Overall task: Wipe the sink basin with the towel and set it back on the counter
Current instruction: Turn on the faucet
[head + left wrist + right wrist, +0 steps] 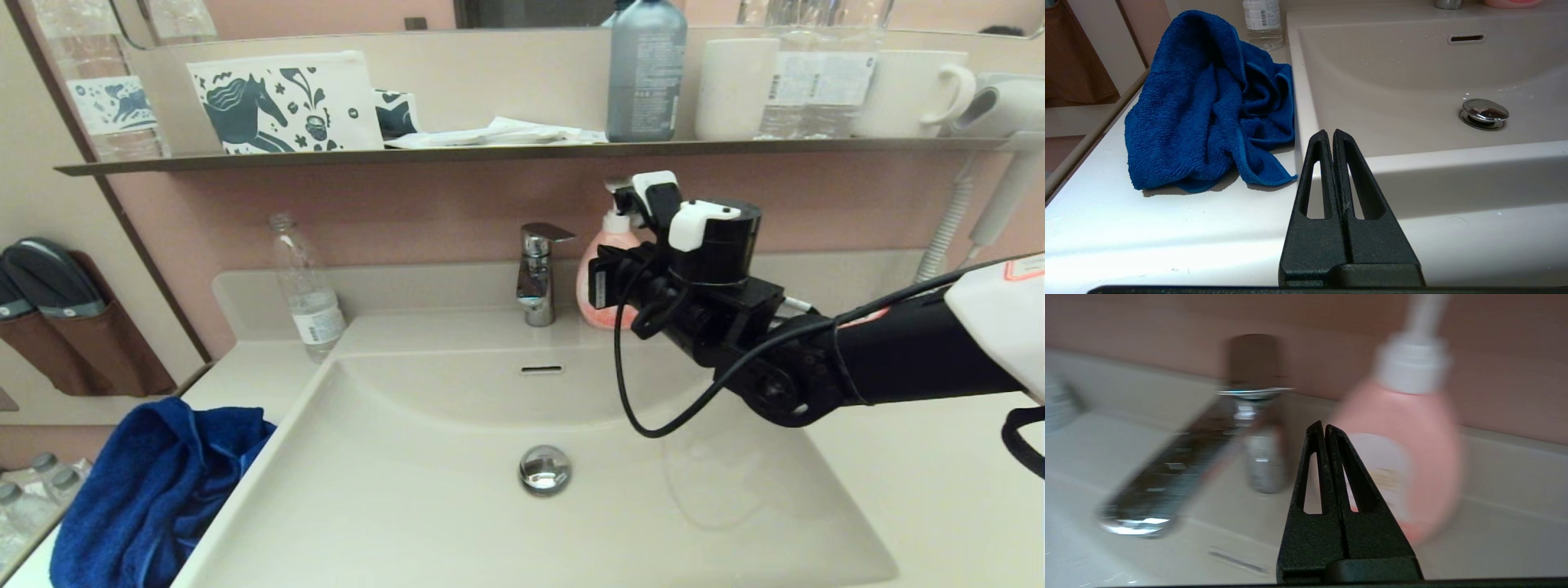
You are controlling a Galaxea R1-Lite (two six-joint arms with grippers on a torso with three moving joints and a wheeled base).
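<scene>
**Blue towel on counter, both grippers closed and empty**

We see the soft royal-blue terry towel (155, 490) lying crumpled on the smooth cream-white counter (245, 371), at the robot's left of the large rectangular cream-white sink basin (408, 506), touching its rim. The basin holds a round chrome drain plug (544, 469) and a small overflow slot (542, 369).

The right gripper (1324, 428) is raised above the back of the basin, pointing btw. the chrome faucet (537, 273) and the pink soap pump bottle (608, 278); its fingers are pressed together with nothing in them. This view is smeared, so we cannot tell if it touches sth., probably not.

The left gripper (1330, 134) is low in front of the basin's front-left corner, near the towel but apart from it, fingers together, holding nothing. A clear plastic water bottle (306, 290) stands on the counter behind the towel.
</scene>
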